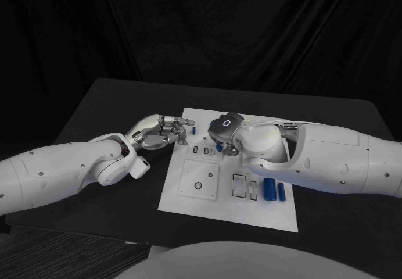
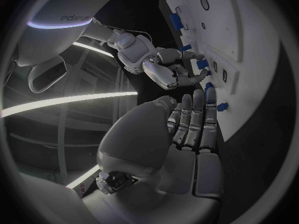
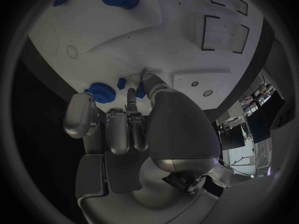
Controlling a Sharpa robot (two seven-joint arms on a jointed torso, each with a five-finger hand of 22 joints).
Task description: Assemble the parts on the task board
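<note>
While left hand (image 1: 165, 131) hovers beside task board (image 1: 251, 215) edge, right hand (image 1: 228, 135) over parts (image 1: 275, 189)

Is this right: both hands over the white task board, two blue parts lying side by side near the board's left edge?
Not quite. The two blue parts lie near the task board's right edge, below the right arm, as the head view shows. The rest holds: the left hand and right hand are both at the board's far end.
</note>
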